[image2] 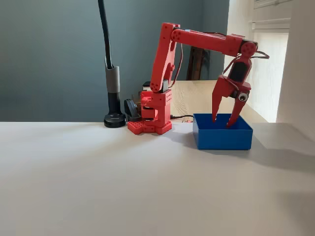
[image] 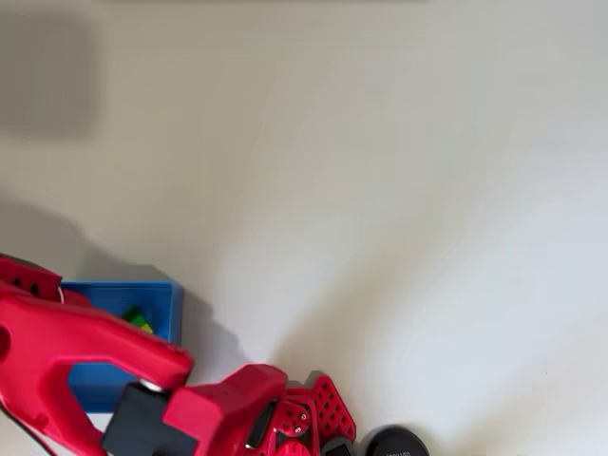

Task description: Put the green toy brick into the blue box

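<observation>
- Gripper (image2: 222, 123) hangs over the box (image2: 222, 138) with jaws partly open, tips dipping inside, holding nothing.
- Brick (image: 139, 319) lies in the box (image: 152, 290) — near its wall.

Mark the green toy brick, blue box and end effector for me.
green toy brick (image: 138, 318), overhead view, lime top.
blue box (image2: 222, 138), fixed view, front wall.
end effector (image2: 222, 122), fixed view, between the spread fingertips.

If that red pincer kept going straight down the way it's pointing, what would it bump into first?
Probably the blue box: the open pincer points down into it. The green toy brick lies inside, but whether it sits directly beneath the tips is unclear.
</observation>
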Robot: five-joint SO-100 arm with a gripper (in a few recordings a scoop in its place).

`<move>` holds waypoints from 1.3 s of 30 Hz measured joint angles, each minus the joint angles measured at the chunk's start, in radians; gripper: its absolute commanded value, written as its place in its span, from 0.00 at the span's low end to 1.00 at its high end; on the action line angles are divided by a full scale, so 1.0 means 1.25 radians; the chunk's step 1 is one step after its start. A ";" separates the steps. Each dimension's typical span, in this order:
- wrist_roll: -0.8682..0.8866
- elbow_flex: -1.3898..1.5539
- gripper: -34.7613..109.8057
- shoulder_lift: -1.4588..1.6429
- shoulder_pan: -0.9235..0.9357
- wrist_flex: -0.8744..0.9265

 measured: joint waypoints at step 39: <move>0.027 0.266 0.24 0.566 0.795 -0.317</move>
